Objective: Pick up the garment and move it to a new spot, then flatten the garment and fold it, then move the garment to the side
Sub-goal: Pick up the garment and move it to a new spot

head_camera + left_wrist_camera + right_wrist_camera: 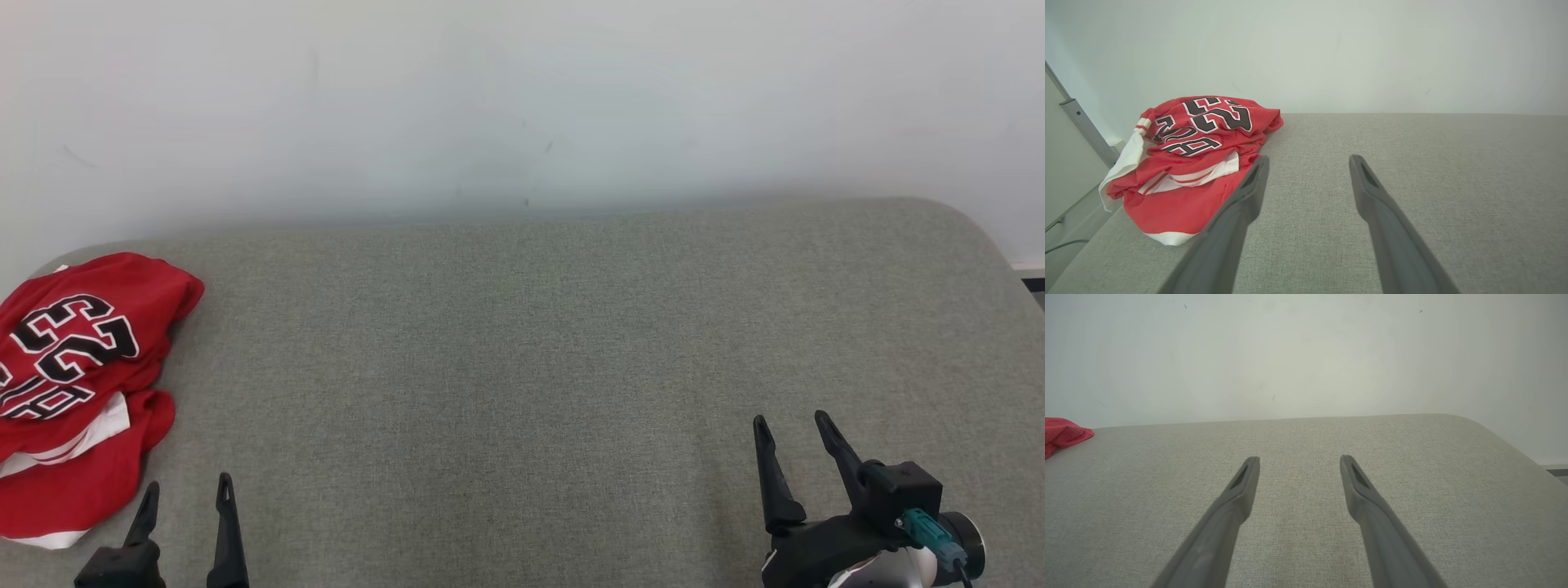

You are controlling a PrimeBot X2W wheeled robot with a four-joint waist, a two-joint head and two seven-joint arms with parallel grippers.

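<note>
Garment [77, 384] first: a red jersey with black, white-edged numerals and white trim, lying in a crumpled heap at the far left end of the grey fabric-covered surface [522, 343], right at its left edge. It's bunched and folded over itself, numerals facing up, and a white hem peeks out on the near side.

Moving right, the left gripper [188, 483] hangs short of that heap on the robot's side. Its two dark fingers are spread wide with nothing between them. The outer finger is well above and short of the red cloth, and it doesn't touch it.

Across the grey top, well apart from the jersey, there's the right gripper [792, 418], raised well above the fabric near the right end. Its fingers are splayed just as wide and it holds nothing. A teal connector [927, 527] shows on its wrist. A pale wall [522, 98] runs behind it all.
</note>
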